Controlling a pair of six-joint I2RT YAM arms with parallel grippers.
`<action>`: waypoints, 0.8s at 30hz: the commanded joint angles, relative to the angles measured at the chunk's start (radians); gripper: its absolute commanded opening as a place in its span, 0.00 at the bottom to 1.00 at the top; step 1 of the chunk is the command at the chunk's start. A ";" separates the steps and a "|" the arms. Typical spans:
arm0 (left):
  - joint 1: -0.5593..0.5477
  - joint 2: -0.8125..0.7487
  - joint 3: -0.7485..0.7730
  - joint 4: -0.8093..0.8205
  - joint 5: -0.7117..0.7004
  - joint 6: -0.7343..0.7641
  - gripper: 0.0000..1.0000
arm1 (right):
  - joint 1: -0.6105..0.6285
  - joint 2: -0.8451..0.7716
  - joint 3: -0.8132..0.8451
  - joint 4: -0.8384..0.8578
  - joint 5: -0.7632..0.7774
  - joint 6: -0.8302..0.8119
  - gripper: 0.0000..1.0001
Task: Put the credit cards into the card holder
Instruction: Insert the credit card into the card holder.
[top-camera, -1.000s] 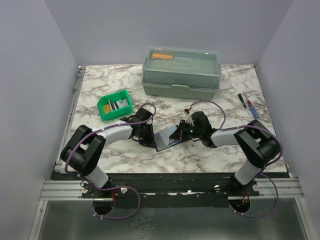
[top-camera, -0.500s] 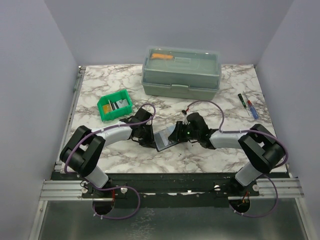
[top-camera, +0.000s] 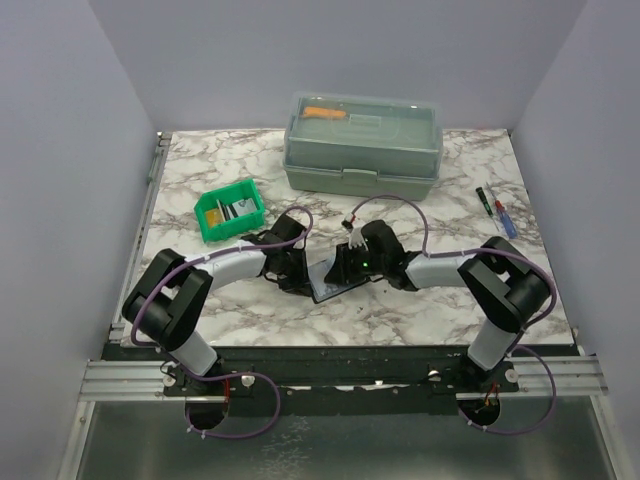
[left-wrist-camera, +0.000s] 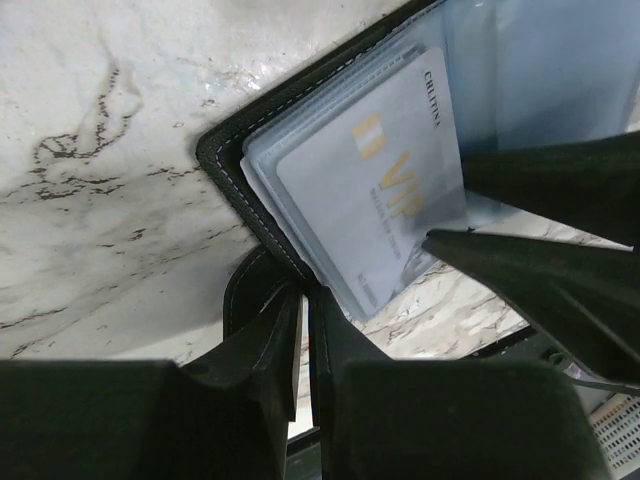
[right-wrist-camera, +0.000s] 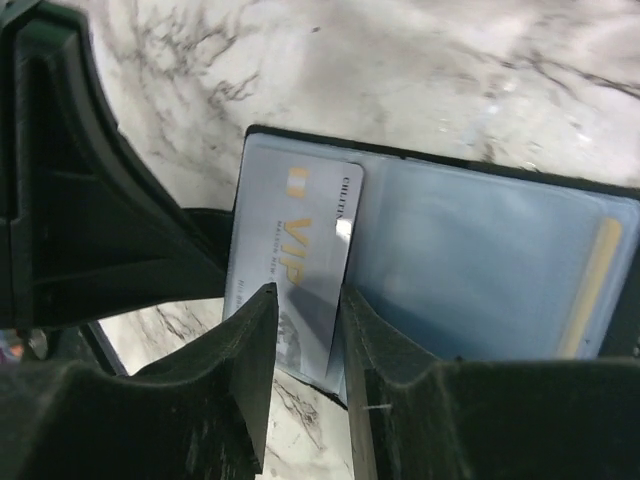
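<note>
The card holder (top-camera: 336, 286) lies open on the marble between my two grippers. It shows in the left wrist view (left-wrist-camera: 225, 165) and the right wrist view (right-wrist-camera: 470, 250). A grey card marked VIP (right-wrist-camera: 300, 225) sits partly inside its left see-through pocket, also seen from the left wrist (left-wrist-camera: 375, 190). My right gripper (right-wrist-camera: 306, 292) has its fingers a little apart over the card's near end. My left gripper (left-wrist-camera: 303, 295) is shut on the holder's black edge. A yellowish card edge (right-wrist-camera: 592, 285) shows in the right pocket. More cards (top-camera: 236, 209) lie in the green bin.
The green bin (top-camera: 212, 228) stands behind the left arm. A big grey-green lidded toolbox (top-camera: 362, 146) is at the back centre. Two pens (top-camera: 497, 212) lie at the right. The two grippers (top-camera: 297, 277) (top-camera: 344, 268) are close together.
My right gripper has moved left across the open card holder toward the left gripper. The left gripper has stayed at the holder's left edge.
</note>
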 joint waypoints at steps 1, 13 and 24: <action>-0.006 0.032 0.013 -0.043 -0.080 0.037 0.15 | 0.042 0.025 -0.008 0.076 -0.171 -0.017 0.34; -0.002 -0.099 0.035 -0.150 -0.108 0.056 0.37 | -0.010 -0.251 0.038 -0.362 0.122 0.041 0.58; 0.003 -0.033 0.064 -0.122 -0.095 0.067 0.42 | -0.245 -0.218 0.001 -0.404 -0.052 0.098 0.70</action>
